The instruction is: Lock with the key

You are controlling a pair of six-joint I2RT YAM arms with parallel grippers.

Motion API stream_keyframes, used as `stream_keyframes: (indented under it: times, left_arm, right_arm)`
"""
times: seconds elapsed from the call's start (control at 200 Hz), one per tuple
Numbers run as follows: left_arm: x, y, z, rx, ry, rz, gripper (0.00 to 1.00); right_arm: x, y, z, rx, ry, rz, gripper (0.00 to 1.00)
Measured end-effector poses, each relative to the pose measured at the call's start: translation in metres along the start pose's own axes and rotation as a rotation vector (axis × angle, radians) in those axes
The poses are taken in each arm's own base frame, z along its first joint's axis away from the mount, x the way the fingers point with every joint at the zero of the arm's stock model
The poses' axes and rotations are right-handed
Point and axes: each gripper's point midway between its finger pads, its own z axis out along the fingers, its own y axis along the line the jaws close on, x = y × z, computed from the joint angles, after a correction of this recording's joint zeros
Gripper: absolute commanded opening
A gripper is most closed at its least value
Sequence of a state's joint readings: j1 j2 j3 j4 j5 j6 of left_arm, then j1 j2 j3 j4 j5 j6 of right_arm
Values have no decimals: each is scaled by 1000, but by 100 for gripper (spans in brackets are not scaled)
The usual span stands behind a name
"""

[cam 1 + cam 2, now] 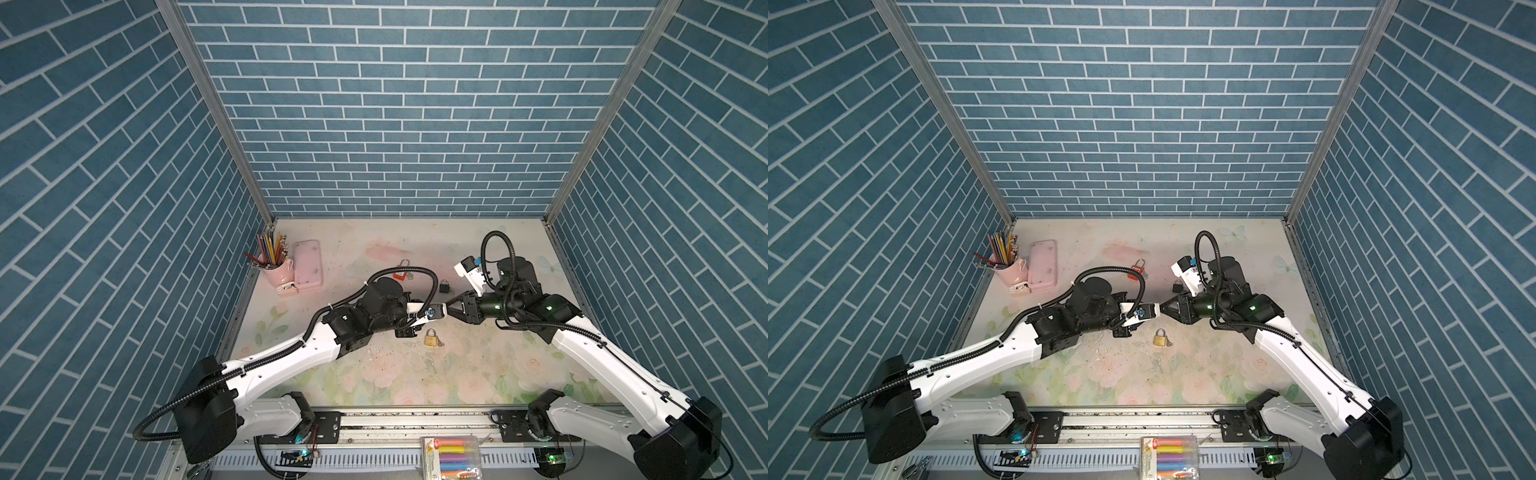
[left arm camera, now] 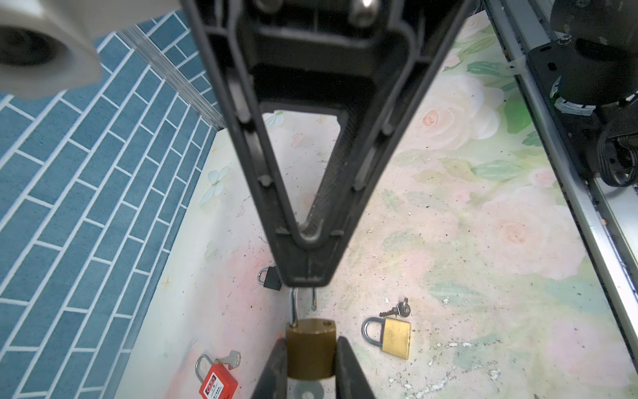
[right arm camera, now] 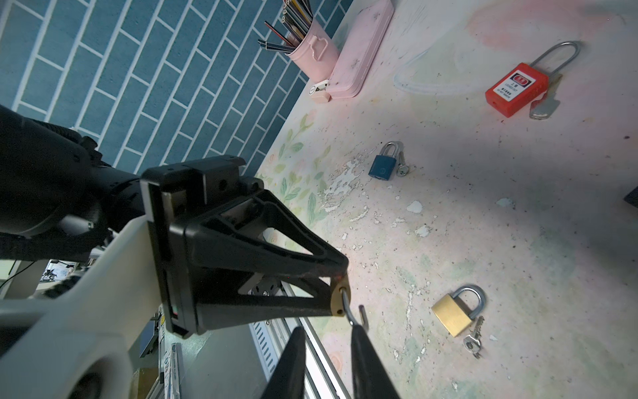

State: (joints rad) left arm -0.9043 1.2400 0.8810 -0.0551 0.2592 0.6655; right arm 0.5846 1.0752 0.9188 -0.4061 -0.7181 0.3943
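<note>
Brass padlock [image 2: 310, 361] pinched in my left claw [image 2: 310, 343]; right claw [image 3: 326, 331] part-open at shackle [image 3: 345, 305]; off-centre squeeze could twist it.

Left arm [image 1: 291, 357], right arm [image 1: 602, 357] tip-to-tip; left jaws clamped, right jaws parted.

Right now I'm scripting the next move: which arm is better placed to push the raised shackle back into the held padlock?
Probably the right. The right fingers sit at the tip of the open shackle, facing the padlock. The left fingers are clamped on its body, so that arm can only brace.
</note>
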Motion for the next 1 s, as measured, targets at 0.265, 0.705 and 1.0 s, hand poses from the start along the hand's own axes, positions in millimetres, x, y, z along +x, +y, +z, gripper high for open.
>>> stream_keyframes:
  times: [0.265,0.705,1.0]
  left_arm:
    - [-3,-1,1,2,-4,4,11]
    - [-7,-3,2,-4,-2,14,10]
    - [-7,-4,2,2,2,15,9]
  right_arm:
    - [4,0,2,-10,10,5,17]
    - [0,-10,1,35,-9,25,32]
    - [-15,-12,-21,83,-95,-33,38]
